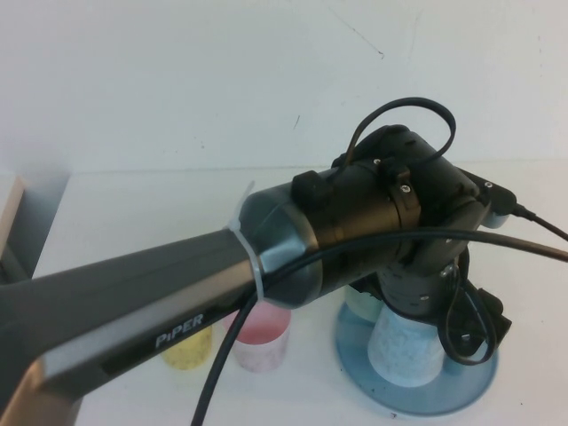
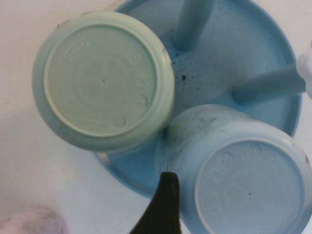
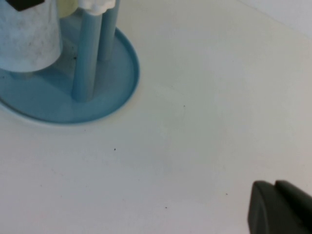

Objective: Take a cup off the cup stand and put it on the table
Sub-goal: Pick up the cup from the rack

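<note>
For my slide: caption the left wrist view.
Open left gripper poised above the inverted light blue cup and pale green cup on the cup stand.

We can read one word, "PiPER", in white letters on the grey robot arm [image 1: 133, 311] at the lower left. The cup bottoms have raised marks, but we cannot read them.

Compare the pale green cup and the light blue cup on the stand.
Colour: the pale green cup is plain mint; the light blue cup is speckled. Position: the green cup overhangs the cup stand rim; the blue cup sits nearer the left end effector fingertip. Shared: both are upside down, handleless, similar in size, side by side.
</note>
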